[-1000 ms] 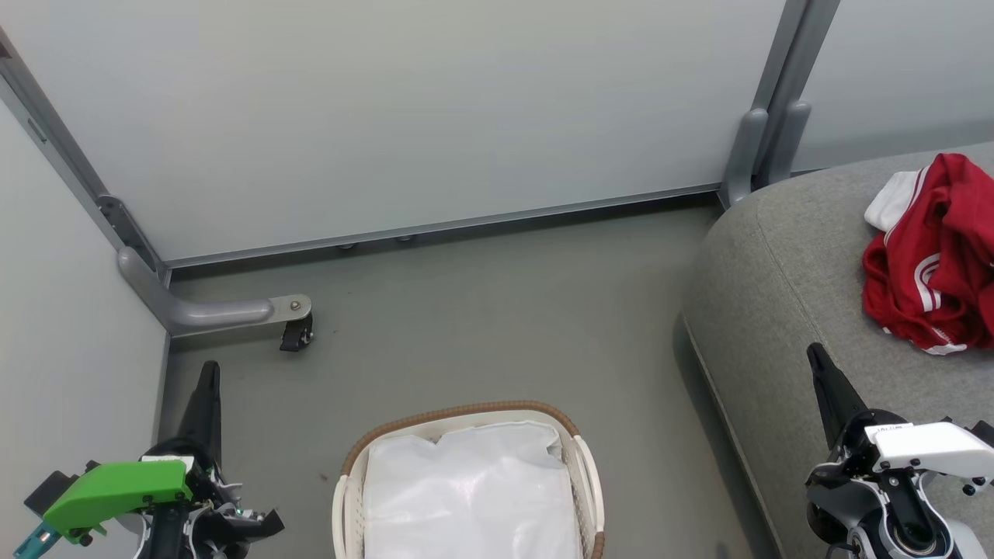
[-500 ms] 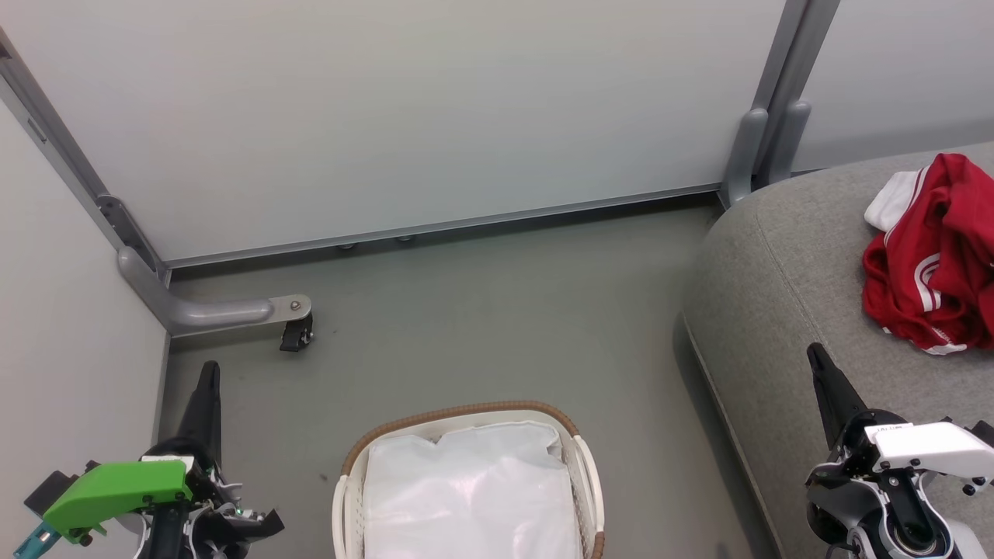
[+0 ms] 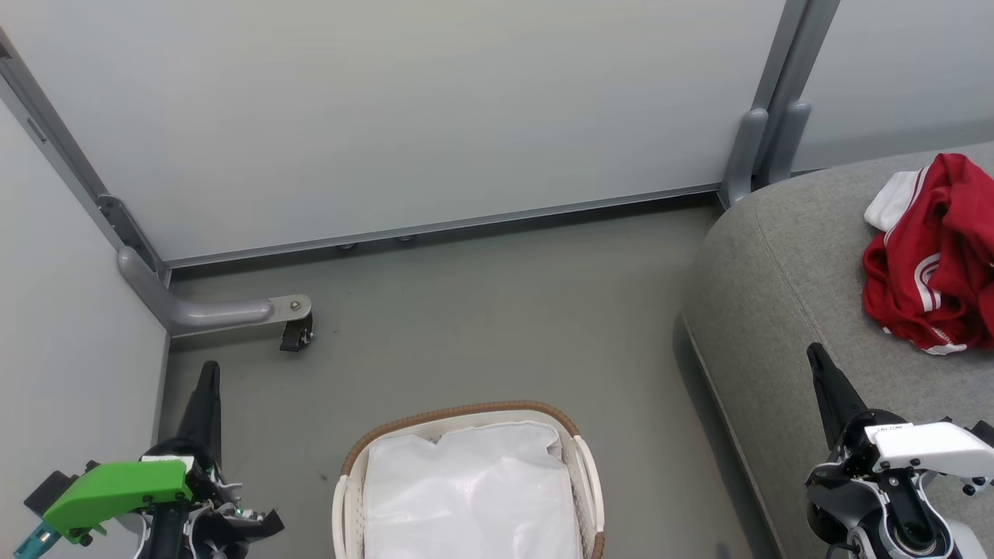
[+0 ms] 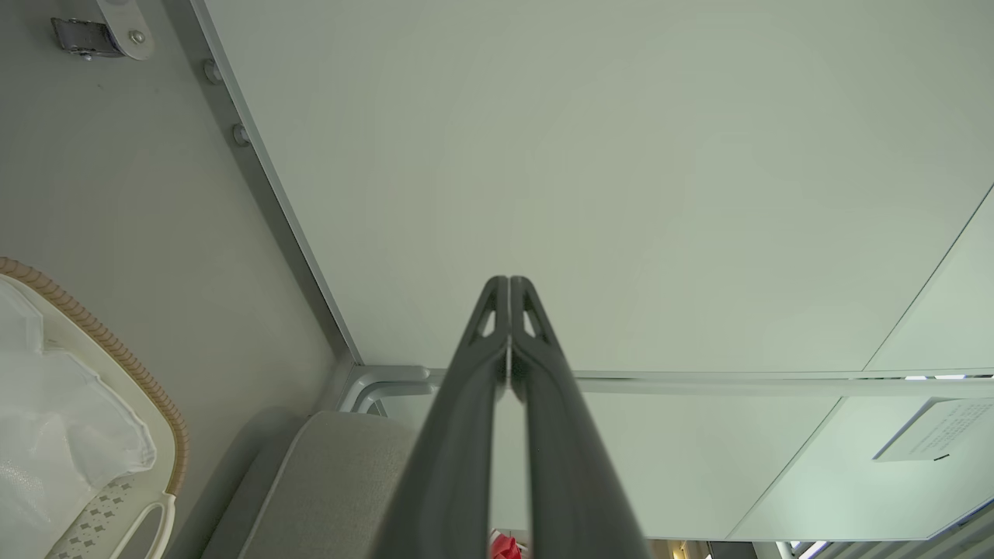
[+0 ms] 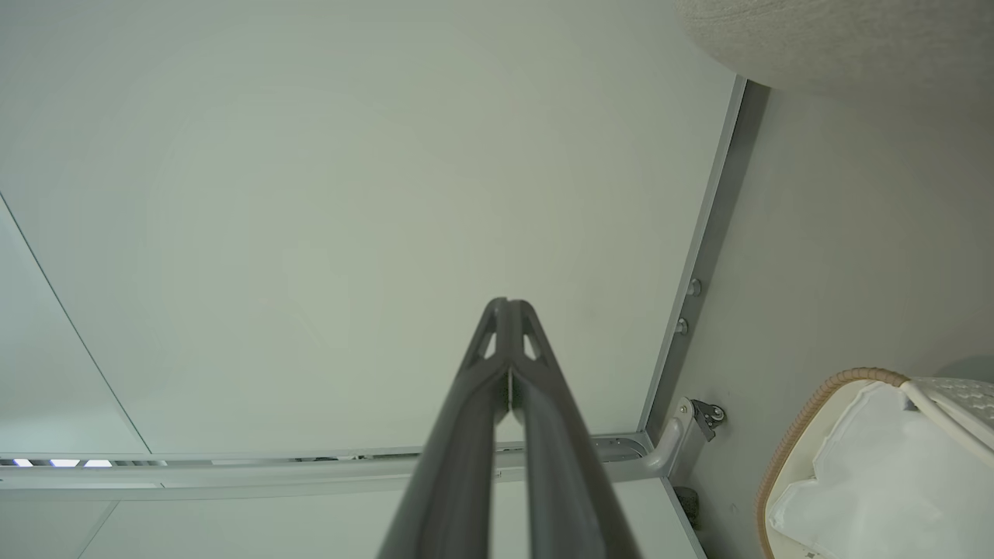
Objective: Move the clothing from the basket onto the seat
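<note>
Your left gripper [image 3: 208,376] has its two dark fingers pressed together, tip against tip, with nothing between them. In the left wrist view you see the pair meet in a single point against the pale wall panel [image 4: 621,171]. Your right gripper [image 3: 817,359] is closed the same way and also holds nothing.

The clothing [image 3: 936,256], a crumpled red heap with white stripes and a white fold at its far end, lies on the seat [image 3: 776,310]. It is ahead of your right jaws and off to their right, well apart from the tips. Those tips sit over the seat's grey cushion, near its rounded front edge. From your left jaws the heap is far across to the right, beyond the basket [image 3: 466,409].

The basket stands on the grey floor [image 3: 481,310] between your two grippers, behind both sets of tips and nearer the left one. Its inside shows the white liner [image 3: 466,497]. A small black caster [image 3: 295,335] on a grey bracket sits just ahead of your left tips, slightly to their right.
</note>
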